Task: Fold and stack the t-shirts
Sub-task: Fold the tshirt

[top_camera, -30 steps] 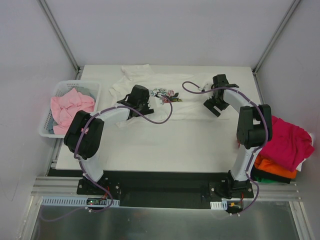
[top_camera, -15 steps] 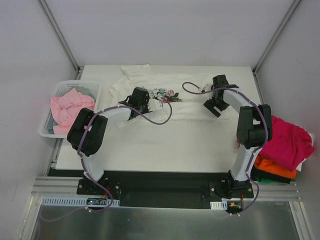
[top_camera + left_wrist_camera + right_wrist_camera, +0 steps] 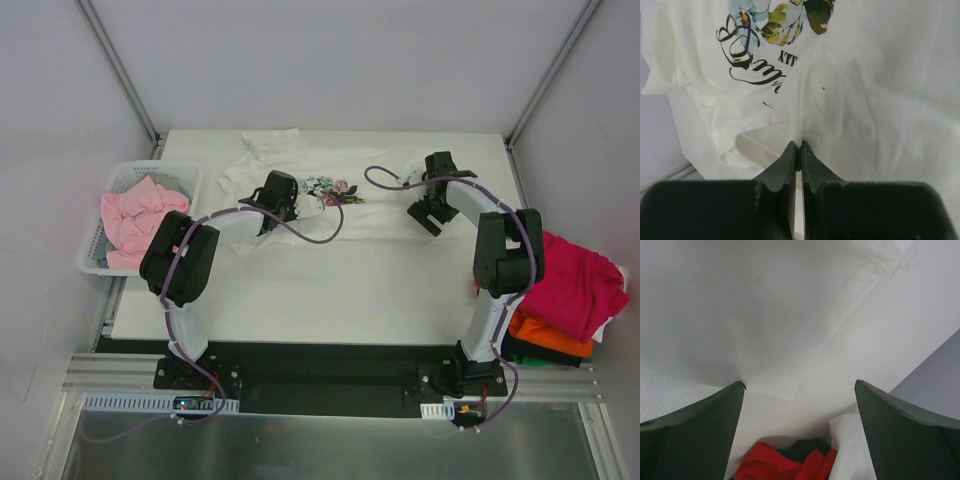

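Observation:
The white t-shirt with a flower print [image 3: 340, 180] lies spread at the far middle of the table. My left gripper [image 3: 297, 203] sits on its left part, just beside the print [image 3: 775, 25]. In the left wrist view this gripper [image 3: 800, 145] is shut, pinching a raised fold of the white cloth [image 3: 865, 110]. My right gripper [image 3: 423, 216] hovers over the shirt's right end; its gripper [image 3: 799, 385] stands wide open above the hem [image 3: 805, 360] with nothing between the fingers. A pale pink t-shirt [image 3: 140, 215] fills the basket.
The white lattice basket [image 3: 92, 266] stands off the table's left edge. Off the right edge sit magenta [image 3: 570, 285], orange [image 3: 545, 335] and dark [image 3: 522, 352] t-shirts in a pile, also seen as red cloth [image 3: 775, 465]. White walls enclose the table.
My left gripper has closed from open to shut on a fold of the white t-shirt, and its elbow has swung slightly right. The right arm has not moved.

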Controlling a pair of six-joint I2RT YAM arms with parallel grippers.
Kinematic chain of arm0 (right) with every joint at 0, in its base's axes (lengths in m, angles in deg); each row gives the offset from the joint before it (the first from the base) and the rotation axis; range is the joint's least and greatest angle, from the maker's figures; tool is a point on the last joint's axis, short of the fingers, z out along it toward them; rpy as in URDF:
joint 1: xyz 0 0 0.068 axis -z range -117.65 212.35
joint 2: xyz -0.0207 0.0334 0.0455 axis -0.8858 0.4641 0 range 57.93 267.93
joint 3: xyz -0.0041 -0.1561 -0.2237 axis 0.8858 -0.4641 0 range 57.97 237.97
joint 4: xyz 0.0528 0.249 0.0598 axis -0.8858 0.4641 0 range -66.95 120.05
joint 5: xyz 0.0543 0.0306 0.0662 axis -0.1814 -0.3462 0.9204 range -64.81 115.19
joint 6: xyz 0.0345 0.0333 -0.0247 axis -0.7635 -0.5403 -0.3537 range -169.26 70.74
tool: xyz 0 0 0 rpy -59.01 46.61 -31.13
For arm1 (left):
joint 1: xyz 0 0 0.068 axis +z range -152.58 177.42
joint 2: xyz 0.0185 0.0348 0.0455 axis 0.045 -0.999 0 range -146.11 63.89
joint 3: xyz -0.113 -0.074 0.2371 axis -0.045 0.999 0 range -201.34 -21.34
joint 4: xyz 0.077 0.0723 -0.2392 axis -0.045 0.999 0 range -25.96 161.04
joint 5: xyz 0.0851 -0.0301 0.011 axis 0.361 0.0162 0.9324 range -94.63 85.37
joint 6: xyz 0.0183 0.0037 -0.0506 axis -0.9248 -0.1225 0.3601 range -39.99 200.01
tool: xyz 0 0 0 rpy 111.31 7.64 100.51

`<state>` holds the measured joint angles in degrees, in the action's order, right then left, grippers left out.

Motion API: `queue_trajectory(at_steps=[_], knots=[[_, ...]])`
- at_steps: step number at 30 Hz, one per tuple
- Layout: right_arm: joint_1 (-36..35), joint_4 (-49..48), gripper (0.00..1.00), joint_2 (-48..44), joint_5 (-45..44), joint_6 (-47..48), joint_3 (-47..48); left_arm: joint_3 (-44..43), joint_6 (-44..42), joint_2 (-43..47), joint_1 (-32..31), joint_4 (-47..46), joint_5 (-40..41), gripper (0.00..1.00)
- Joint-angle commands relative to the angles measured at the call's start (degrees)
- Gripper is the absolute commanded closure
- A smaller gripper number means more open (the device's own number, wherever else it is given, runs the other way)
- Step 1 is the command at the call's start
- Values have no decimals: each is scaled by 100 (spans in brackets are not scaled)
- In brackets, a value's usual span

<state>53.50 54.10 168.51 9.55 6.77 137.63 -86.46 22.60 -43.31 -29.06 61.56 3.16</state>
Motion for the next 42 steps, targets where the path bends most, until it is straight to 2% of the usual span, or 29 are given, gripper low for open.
queue_trajectory(at_steps=[1,19,22,23,24,27,28,30,31,32,34,42], knots=[[-12,-29,3,-99,-44,-4,-47,-343,19,59,64,-24,91,100],[-12,-29,3,-90,-88,48,-73,-1731,-482,-1039,275,-551,846,100],[-12,-29,3,-72,-88,48,-82,-1951,-587,-1303,336,-858,1066,100],[-12,-37,3,-63,-88,40,-82,-1969,-683,-1417,336,-1216,1301,100],[-4,-29,3,-63,-97,48,-82,-1934,-745,-1453,345,-1385,1373,96],[-12,-20,3,-37,-97,48,-91,-1715,-842,-1427,354,-1737,1436,70],[-12,-20,4,-11,-89,48,-91,-1653,-825,-1392,354,-1782,1410,47],[-12,-20,3,7,-71,22,-100,-1460,-658,-1216,354,-1896,1348,30],[-12,-11,3,33,-62,22,-100,-1399,-579,-1138,354,-1905,1322,15],[-12,-11,3,33,-53,5,-91,-1259,-439,-963,354,-1905,1287,9],[-21,-11,3,42,-45,-4,-108,-1091,-237,-751,354,-1888,1207,1],[-21,-20,3,33,-18,-22,-161,69,89,620,354,-1520,1040,1]])
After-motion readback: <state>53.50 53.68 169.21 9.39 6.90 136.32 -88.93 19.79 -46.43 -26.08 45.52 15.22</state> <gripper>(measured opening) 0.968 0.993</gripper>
